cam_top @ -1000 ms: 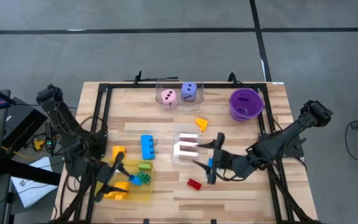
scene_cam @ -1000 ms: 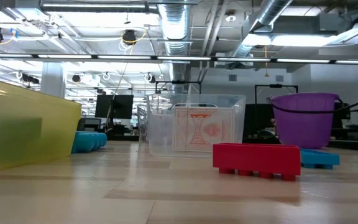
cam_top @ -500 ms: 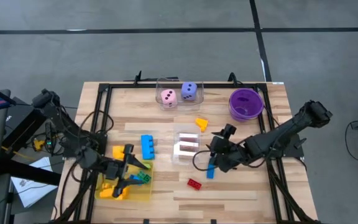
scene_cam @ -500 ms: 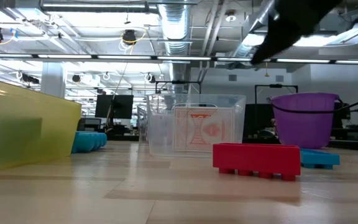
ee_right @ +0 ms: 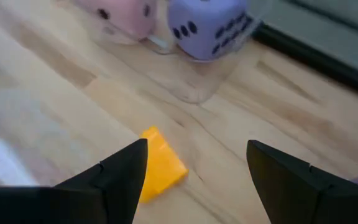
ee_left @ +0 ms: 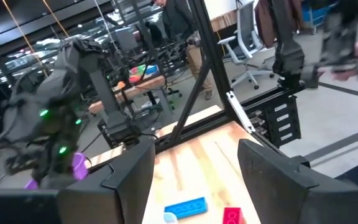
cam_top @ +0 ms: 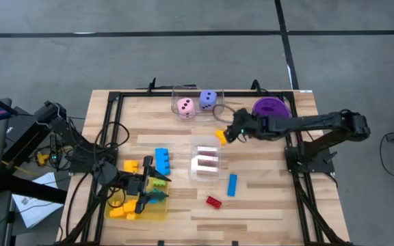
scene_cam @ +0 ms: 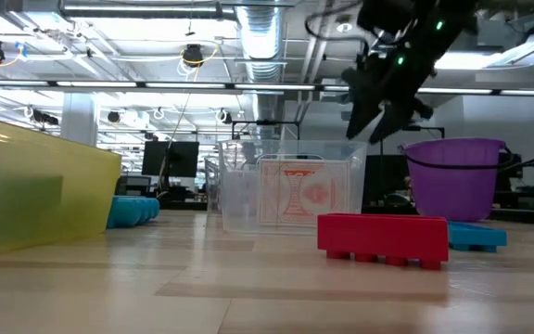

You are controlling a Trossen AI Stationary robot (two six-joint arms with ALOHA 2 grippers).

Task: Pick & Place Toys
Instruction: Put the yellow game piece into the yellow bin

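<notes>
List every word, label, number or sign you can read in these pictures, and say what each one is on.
No legible words, brands or numbers anywhere.
Pink die: dark dots, three on its top face, no digits.
Purple die: dark dots, three on top in the high view; five and six on its sides in the right wrist view.
Playing cards in the clear box: a red back pattern, no readable text.

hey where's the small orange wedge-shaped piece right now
In the high view the small orange wedge-shaped piece lies on the wooden table, right of centre, just above the clear card box and beside the open right gripper.
</notes>
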